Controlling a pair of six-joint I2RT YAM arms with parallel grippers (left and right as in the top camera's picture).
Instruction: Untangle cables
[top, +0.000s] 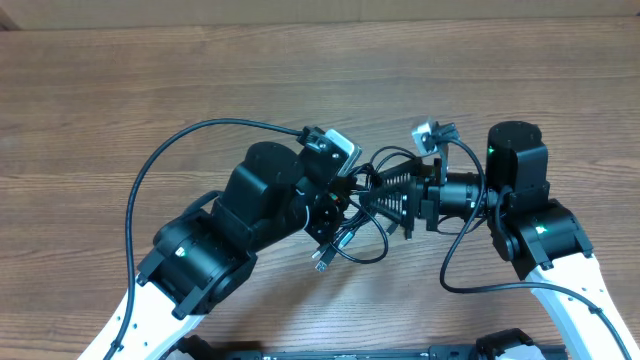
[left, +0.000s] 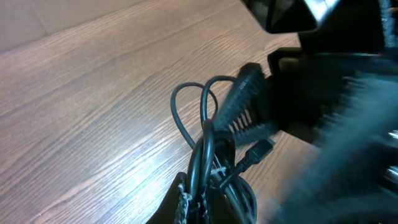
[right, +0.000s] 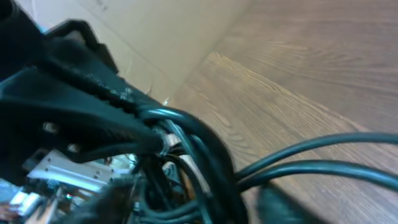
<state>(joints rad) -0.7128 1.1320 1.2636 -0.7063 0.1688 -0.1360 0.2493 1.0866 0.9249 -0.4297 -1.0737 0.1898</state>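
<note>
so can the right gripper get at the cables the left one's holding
Probably yes: the right gripper has its tips right at the cables sticking out of the left gripper, nothing between; whether its jaws are open is unclear.

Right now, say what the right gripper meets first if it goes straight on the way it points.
The cables bunched at the left gripper, just off the right gripper's tips; depth is hard to judge.

Even diffuse light, shadows soft. Overhead view sharp. Both wrist views motion-blurred. Pale glare streaks on brown wood-grain tabletop (left: 93, 124). Thin black cables (right: 205, 140) smeared, out of focus.
</note>
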